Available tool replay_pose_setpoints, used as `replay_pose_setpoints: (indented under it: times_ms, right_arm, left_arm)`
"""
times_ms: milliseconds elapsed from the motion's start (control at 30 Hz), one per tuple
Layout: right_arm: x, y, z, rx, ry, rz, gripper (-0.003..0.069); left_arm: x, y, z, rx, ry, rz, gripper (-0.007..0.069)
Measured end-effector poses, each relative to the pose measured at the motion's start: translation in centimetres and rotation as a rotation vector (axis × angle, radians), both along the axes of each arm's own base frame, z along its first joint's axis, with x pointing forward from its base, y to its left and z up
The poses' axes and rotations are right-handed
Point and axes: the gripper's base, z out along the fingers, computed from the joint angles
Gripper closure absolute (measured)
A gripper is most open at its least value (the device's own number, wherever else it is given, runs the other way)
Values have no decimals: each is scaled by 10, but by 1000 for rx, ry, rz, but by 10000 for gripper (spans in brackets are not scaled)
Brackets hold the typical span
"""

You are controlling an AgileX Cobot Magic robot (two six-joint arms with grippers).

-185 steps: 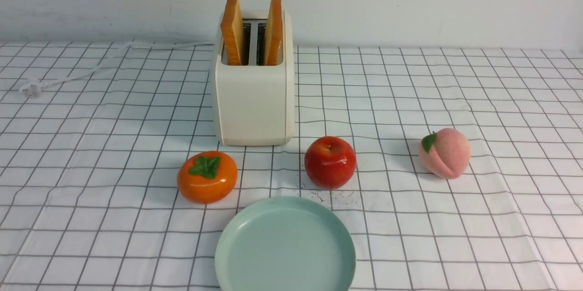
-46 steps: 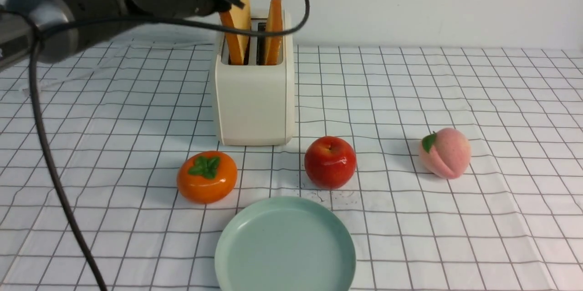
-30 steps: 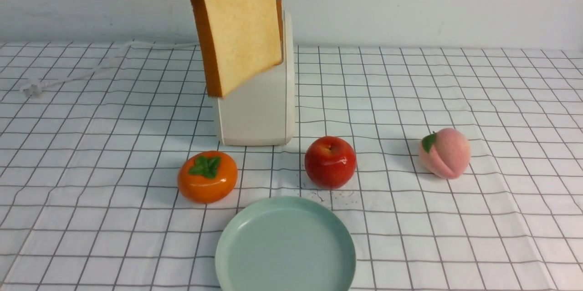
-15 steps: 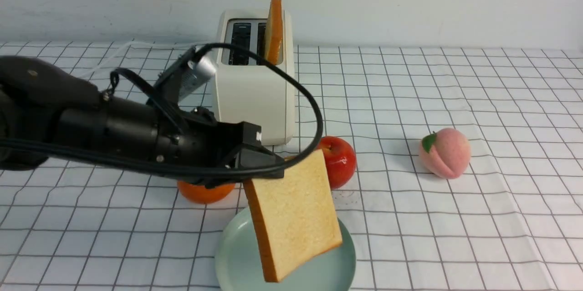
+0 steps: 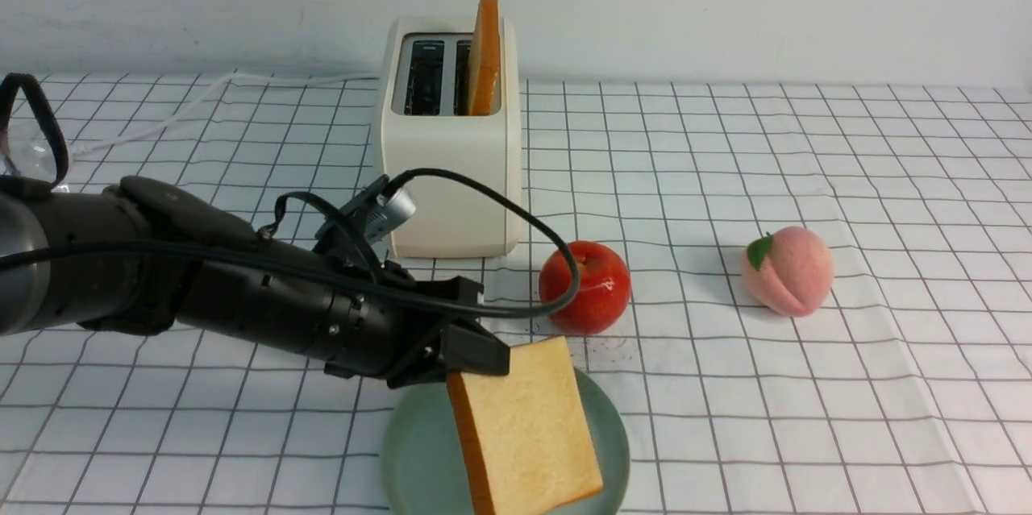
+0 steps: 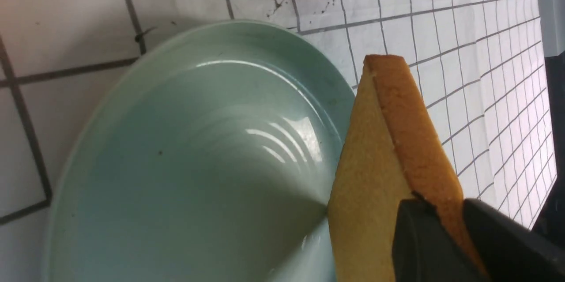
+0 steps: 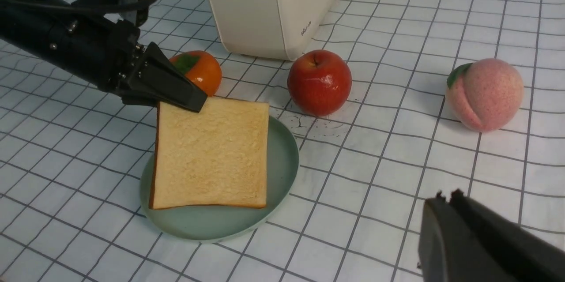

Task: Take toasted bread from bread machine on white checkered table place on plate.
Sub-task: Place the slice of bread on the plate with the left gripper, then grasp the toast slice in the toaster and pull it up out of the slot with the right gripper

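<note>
My left gripper (image 5: 477,357) is shut on the top corner of one slice of toasted bread (image 5: 524,426), crust pinched between its fingers (image 6: 423,238). The slice hangs tilted over the mint-green plate (image 5: 411,450). Its low edge is at the plate's surface, and I cannot tell whether it touches. A second slice (image 5: 484,56) stands in the right slot of the cream bread machine (image 5: 447,168); the left slot is empty. My right gripper (image 7: 448,196) is shut with nothing in it, above the white checkered table (image 5: 806,418) to the right of the plate (image 7: 282,154).
A red apple (image 5: 584,285) sits just behind the plate. An orange persimmon (image 7: 198,70) lies behind my left gripper, and a peach (image 5: 786,271) is further right. The toaster's white cord (image 5: 201,92) runs off to the back left.
My left arm has carried the slice from up by the toaster down over the plate. In the last half second it sank lower still and flattened.
</note>
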Motion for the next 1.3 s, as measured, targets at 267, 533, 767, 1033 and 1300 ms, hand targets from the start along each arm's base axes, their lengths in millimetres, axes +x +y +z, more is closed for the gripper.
replay_pose_setpoints:
  times_ms: [267, 533, 767, 1033, 1300]
  right_arm:
    - [0, 0, 1, 6, -11, -1, 650]
    - [0, 0, 1, 7, -11, -1, 643]
    - [2, 2, 4, 19, 10, 7, 638]
    - [39, 24, 26, -88, 226, 40, 638]
    - [108, 71, 55, -127, 286, 167, 638]
  left_arm:
    - [-6, 0, -2, 36, 8, -80, 118]
    - [-13, 7, 55, 51, -218, -70, -27]
    - [-52, 36, 150, 135, -682, 84, 235]
    - [-114, 58, 200, 182, -915, 76, 638]
    - [-183, 87, 187, 223, -914, 174, 638]
